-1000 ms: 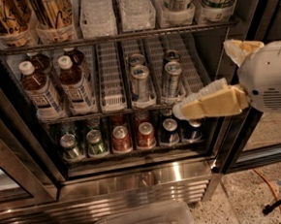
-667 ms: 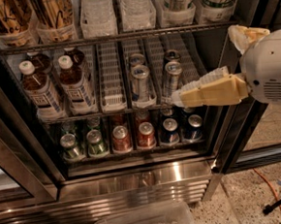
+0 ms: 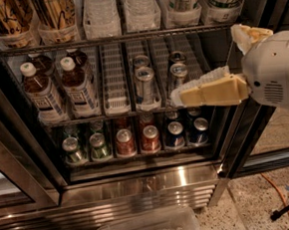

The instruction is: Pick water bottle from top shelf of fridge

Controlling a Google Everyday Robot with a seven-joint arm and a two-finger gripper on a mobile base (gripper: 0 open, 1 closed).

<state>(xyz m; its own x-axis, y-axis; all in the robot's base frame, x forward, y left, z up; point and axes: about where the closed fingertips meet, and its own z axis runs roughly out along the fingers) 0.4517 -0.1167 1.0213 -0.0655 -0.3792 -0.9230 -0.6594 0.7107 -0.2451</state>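
The fridge (image 3: 140, 187) stands open in front of me. On the top shelf (image 3: 118, 39) two clear ribbed water bottles (image 3: 99, 10) (image 3: 138, 5) stand in the middle lanes, their tops cut off by the frame edge. Tall printed cans (image 3: 56, 11) flank them left and right. My gripper (image 3: 205, 64) is at the right, below the top shelf and level with the middle rack. Its long cream finger (image 3: 212, 89) points left at the slim silver cans (image 3: 178, 74). The other finger (image 3: 248, 34) sits higher, well apart. The gripper is open and holds nothing.
Brown tea bottles (image 3: 38, 93) and silver cans (image 3: 144, 84) fill the middle rack. Short green, red and blue cans (image 3: 121, 141) line the bottom rack. A black door frame (image 3: 245, 129) stands beside my arm. A clear plastic bin (image 3: 148, 229) and an orange cable (image 3: 280, 191) lie on the floor.
My gripper has risen a little in front of the middle rack, its long finger still pointing left. Nothing in the fridge has moved.
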